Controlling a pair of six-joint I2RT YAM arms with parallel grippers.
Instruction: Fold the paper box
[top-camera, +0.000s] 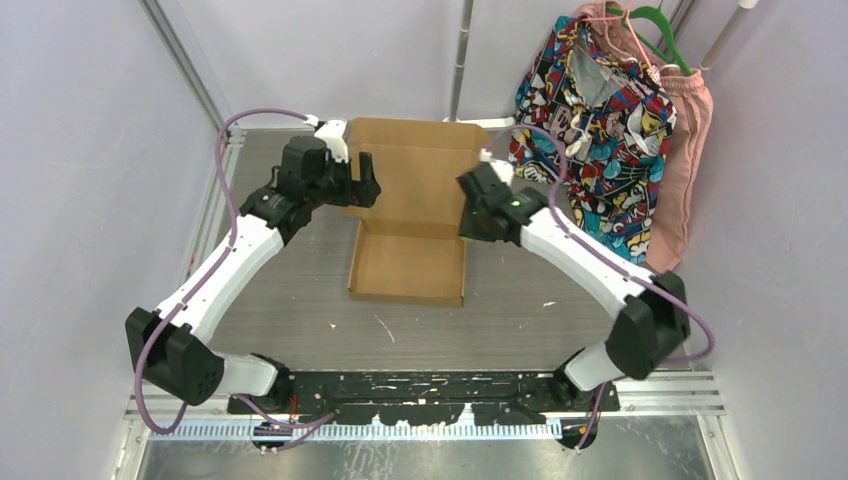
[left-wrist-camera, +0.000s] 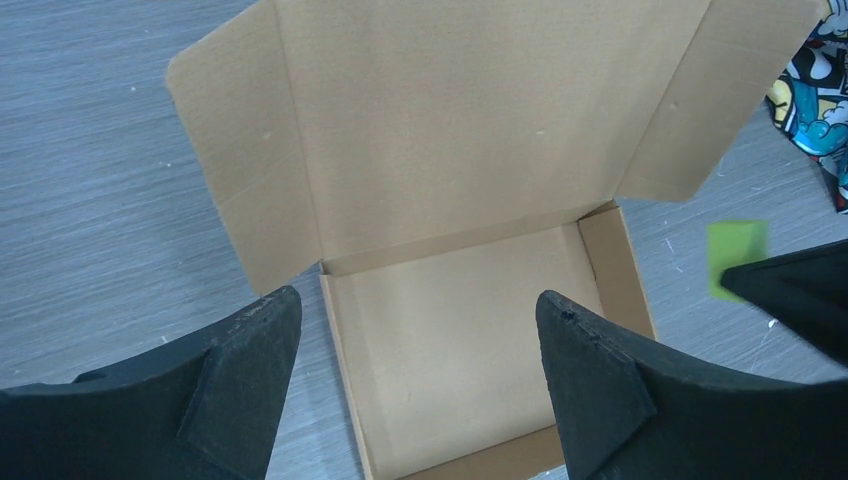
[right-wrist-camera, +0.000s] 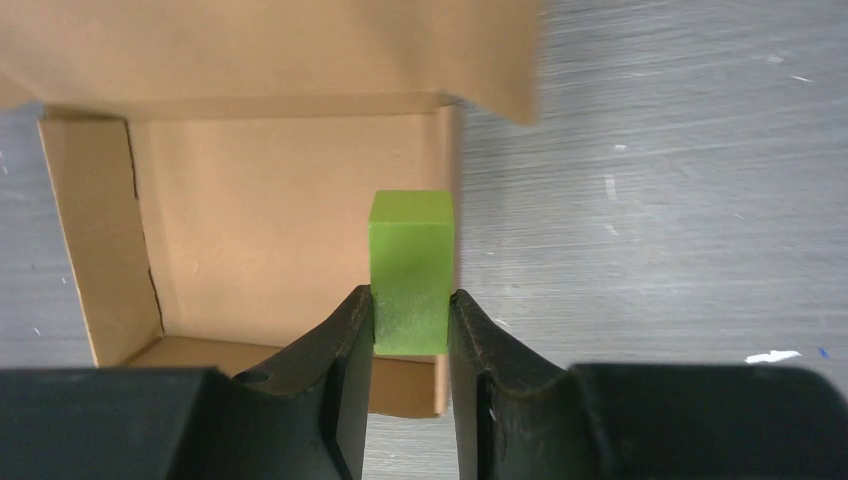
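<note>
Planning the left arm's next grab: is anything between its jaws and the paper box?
Nothing visible does. The left gripper looks straight onto the paper box, jaws open. The right gripper, shut on a green block, sits at the box's right wall.

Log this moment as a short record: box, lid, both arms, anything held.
box: paper box, tray walls up, on grey table
lid: lid flap open, not folded over
left: left gripper, jaws wide apart, empty, above the tray
right: right gripper, jaws shut on green block, at the tray's side wall
</note>
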